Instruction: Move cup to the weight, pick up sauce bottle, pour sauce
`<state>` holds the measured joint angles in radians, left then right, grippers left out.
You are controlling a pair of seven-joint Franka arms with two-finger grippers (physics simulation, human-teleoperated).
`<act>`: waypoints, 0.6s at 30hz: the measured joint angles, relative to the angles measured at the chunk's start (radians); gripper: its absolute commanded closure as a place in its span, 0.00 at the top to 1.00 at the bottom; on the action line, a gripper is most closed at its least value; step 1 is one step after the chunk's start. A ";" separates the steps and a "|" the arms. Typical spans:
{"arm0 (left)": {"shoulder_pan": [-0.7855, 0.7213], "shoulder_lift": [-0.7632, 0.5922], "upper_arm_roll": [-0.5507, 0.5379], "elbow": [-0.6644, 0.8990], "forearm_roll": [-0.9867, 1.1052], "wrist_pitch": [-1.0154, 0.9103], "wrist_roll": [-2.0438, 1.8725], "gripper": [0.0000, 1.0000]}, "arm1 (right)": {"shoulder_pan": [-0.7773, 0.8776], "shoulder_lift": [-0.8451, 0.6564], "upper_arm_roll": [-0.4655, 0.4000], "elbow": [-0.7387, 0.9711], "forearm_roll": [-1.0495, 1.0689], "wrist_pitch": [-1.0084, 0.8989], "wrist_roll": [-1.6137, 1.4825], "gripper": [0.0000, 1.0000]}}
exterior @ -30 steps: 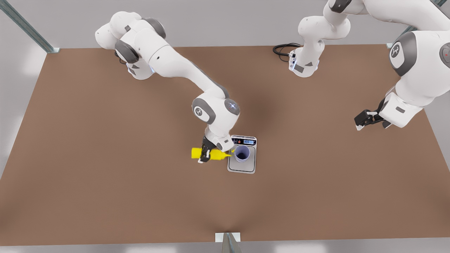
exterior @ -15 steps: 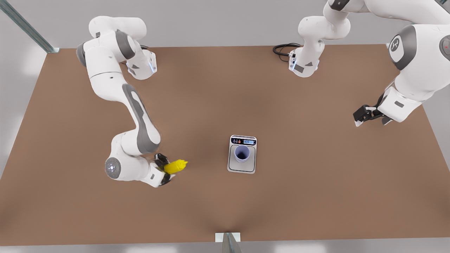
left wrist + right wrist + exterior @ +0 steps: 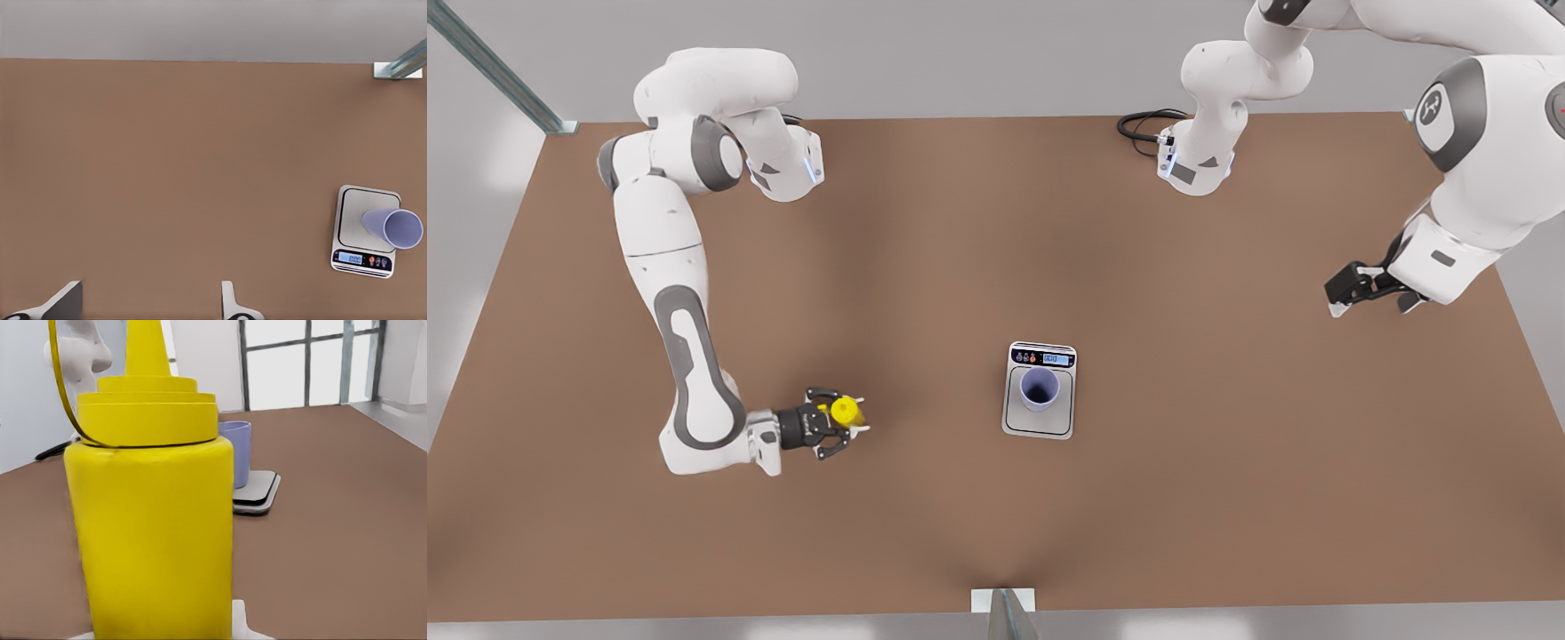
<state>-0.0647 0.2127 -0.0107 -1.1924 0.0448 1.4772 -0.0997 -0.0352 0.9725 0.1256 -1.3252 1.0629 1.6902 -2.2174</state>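
The yellow sauce bottle [image 3: 843, 411] stands upright, nozzle up, at the front view's left, well away from the weight. My right gripper [image 3: 861, 415] reaches in level from the side and is shut on it. In the right wrist view the sauce bottle [image 3: 153, 520] is close up, with a white fingertip [image 3: 241, 621] against its side. The lavender cup [image 3: 1040, 388] stands upright on the weight [image 3: 1040, 425] at the table's middle. The cup [image 3: 397, 228] and the weight [image 3: 360, 213] are far from my left gripper [image 3: 150, 303]. My left gripper [image 3: 1336, 307] waits open at the front view's far right.
A black cable [image 3: 1143, 124] coils by the arm base [image 3: 1196, 164] at the back edge. The other arm base [image 3: 783, 169] stands at the back left. A metal post [image 3: 1005, 613] rises at the table's near edge. Bare brown table [image 3: 1227, 462] surrounds the weight.
The right gripper carried the sauce bottle from over the cup away to the front view's left and turned it from lying level to upright. The left arm barely shifted.
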 measured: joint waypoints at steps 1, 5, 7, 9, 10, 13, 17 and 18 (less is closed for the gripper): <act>-0.001 0.001 0.000 0.000 0.000 0.000 0.000 1.00 | -0.004 0.012 0.000 0.000 0.020 0.001 -0.085 0.52; 0.000 0.004 0.000 -0.001 0.001 0.002 0.000 1.00 | -0.011 0.050 -0.001 -0.010 0.107 0.000 -0.134 0.52; 0.000 0.004 0.000 -0.001 0.001 0.002 0.000 1.00 | -0.009 0.053 -0.001 -0.038 0.125 0.004 -0.132 0.52; 0.000 0.006 0.000 -0.001 0.001 0.003 0.000 1.00 | -0.009 0.054 -0.002 -0.052 0.128 0.014 -0.120 0.52; 0.000 0.007 0.001 -0.001 0.001 0.003 0.000 1.00 | -0.011 0.052 -0.003 -0.064 0.128 0.019 -0.116 0.52; 0.000 0.008 0.001 -0.001 0.002 0.006 0.000 1.00 | -0.009 0.051 -0.008 -0.080 0.128 0.039 -0.103 0.52; 0.000 0.008 0.002 0.000 0.002 0.008 0.000 1.00 | -0.011 0.051 -0.009 -0.080 0.128 0.041 -0.099 0.52; 0.000 0.008 0.002 0.000 0.002 0.008 0.000 1.00 | -0.009 0.051 -0.009 -0.081 0.128 0.041 -0.099 0.52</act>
<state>-0.0644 0.2210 -0.0092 -1.1929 0.0469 1.4849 -0.0997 -0.0445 1.0232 0.1164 -1.4063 1.1907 1.7316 -2.3161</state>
